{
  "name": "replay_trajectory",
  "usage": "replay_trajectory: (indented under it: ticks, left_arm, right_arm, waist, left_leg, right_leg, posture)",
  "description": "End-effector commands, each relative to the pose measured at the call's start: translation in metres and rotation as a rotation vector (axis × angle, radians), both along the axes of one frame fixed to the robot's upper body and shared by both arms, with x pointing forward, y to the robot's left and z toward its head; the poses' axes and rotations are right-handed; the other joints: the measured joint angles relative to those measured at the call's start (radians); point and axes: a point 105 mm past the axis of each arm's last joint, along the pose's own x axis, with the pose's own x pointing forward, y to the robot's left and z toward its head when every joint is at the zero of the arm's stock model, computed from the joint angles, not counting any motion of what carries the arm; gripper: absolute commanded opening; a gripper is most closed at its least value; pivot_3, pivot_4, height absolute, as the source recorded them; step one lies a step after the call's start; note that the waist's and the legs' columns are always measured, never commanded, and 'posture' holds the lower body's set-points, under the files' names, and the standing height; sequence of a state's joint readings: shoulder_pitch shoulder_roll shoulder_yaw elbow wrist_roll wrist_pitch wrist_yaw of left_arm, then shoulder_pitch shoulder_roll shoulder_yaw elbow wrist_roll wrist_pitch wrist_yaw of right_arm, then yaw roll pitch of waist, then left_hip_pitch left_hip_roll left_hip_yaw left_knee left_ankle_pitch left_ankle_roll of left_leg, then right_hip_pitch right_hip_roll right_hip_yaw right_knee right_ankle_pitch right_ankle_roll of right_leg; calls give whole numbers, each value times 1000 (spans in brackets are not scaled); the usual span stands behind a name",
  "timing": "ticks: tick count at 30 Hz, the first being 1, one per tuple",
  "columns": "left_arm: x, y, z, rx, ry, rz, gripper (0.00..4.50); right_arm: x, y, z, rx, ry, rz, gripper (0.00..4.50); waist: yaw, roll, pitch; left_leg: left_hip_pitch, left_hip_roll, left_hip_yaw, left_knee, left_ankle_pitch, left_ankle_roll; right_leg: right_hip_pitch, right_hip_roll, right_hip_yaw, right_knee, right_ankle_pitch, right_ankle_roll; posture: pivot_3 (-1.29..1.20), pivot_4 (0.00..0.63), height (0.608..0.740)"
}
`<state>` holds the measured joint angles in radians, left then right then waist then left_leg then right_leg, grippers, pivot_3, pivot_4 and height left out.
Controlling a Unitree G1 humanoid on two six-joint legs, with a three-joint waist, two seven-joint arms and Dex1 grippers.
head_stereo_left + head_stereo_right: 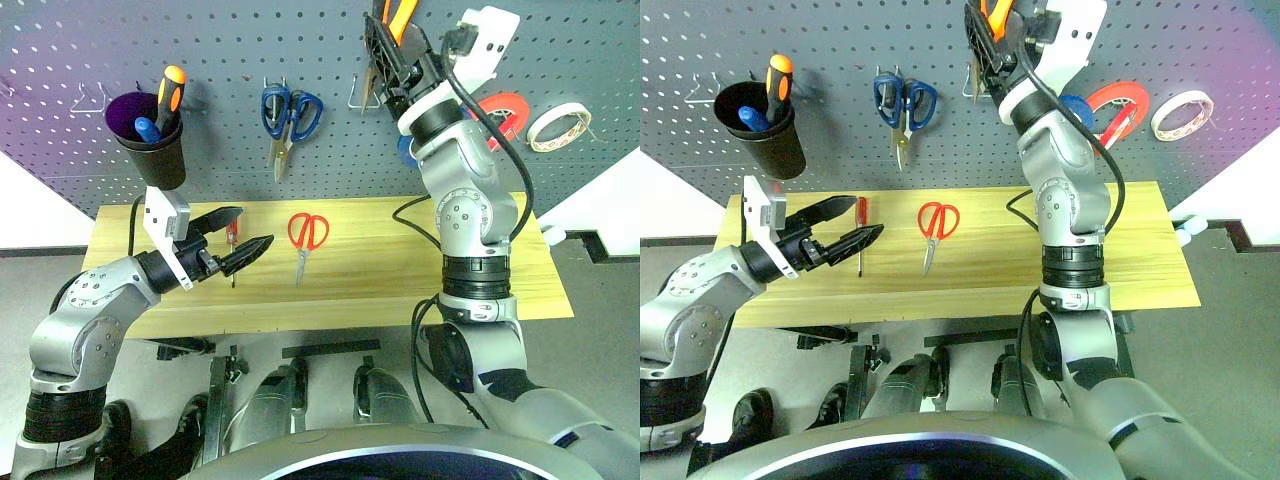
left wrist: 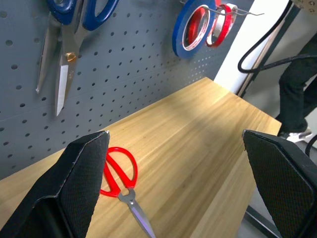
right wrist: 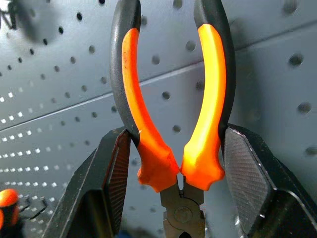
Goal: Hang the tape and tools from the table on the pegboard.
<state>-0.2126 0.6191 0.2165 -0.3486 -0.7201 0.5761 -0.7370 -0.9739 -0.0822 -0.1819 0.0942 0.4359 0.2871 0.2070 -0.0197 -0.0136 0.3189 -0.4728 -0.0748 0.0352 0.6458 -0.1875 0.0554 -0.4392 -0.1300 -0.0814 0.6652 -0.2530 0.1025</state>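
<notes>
While raised, gripper (image 3: 173,163) clasps pliers (image 3: 171,99).

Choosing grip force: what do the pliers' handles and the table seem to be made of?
Pliers: handles look like matte rubbery plastic, orange over black, moulded; the joint looks like dull grey metal. Table: pale wood planks with visible grain, probably smooth-finished.

Even, bright overhead light falls across the wooden surface (image 1: 400,260) and the pegboard (image 1: 230,50), leaving only soft, short shadows beneath the red-handled scissors (image 1: 307,236). A faint purple tint creeps into the upper corners of the head views, where straight edges bow slightly outward. In the right wrist view the pliers (image 3: 173,114) gleam with glare along their orange handles, while the board's holes behind them blur out of focus.
</notes>
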Motion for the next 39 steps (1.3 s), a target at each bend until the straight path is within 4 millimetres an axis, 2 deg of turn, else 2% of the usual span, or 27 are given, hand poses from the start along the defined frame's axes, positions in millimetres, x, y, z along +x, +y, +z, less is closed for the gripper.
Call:
replay_trajectory:
  ticks: [1, 5, 17, 30, 39]
  left_arm:
    - [-3, -4, 11, -2, -53, -15, 4500]
    - [-3, -5, 9, -2, -47, -21, 4500]
    - [-3, -7, 10, -6, -49, -19, 4500]
    - [-8, -5, 10, -5, -43, -6, 4500]
    - [-10, -6, 11, -4, -42, -7, 4500]
  right_arm:
    - [-17, -7, 33, 43, -136, -83, 2475]
    - [-19, -3, 35, 48, -151, -120, 2475]
    - [-24, 23, 36, 82, -155, -48, 2475]
    - [-15, 25, 26, 54, -192, -127, 2475]
    - [-14, 34, 21, 10, -254, -162, 2475]
  waist:
    - [0, 0, 0]
    - [-1, 0, 0]
    - [-1, 0, 0]
    - [0, 0, 0]
    - [0, 0, 0]
  left_leg:
    - [0, 0, 0, 0, 0, 0]
    - [0, 0, 0, 0, 0, 0]
    - [0, 0, 0, 0, 0, 0]
    - [0, 0, 0, 0, 0, 0]
    - [0, 0, 0, 0, -1, -1]
  right_leg:
    - [0, 0, 0, 0, 0, 0]
    - [0, 1, 0, 0, 0, 0]
    - [-1, 1, 1, 0, 0, 0]
    - [-1, 1, 1, 0, 0, 0]
    - [-1, 2, 1, 1, 0, 0]
  posture:
    - [-57, 236, 723]
    - [-55, 238, 723]
    - [-38, 242, 723]
    - [-13, 242, 723]
    - [3, 237, 723]
